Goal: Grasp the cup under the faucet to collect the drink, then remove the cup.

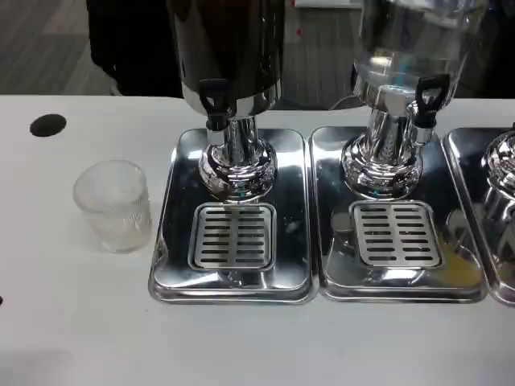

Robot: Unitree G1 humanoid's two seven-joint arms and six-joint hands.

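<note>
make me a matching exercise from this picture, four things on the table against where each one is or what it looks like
Things:
1. clear cup
2. dark-tank dispenser
3. clear-tank dispenser
4. black dot

Descriptions:
A. on the middle tray
B. flat on the table, far left
C. upright on the bare table, left of the trays
D. on the leftmost tray, black tap handle at front

Pairs: 1-C, 2-D, 3-A, 4-B

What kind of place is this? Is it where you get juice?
Probably a self-serve drink station, like at a buffet or cafeteria. Shiny drink dispensers with black tap levers stand on steel drip trays, and a clear plastic cup waits on the white table.
</note>
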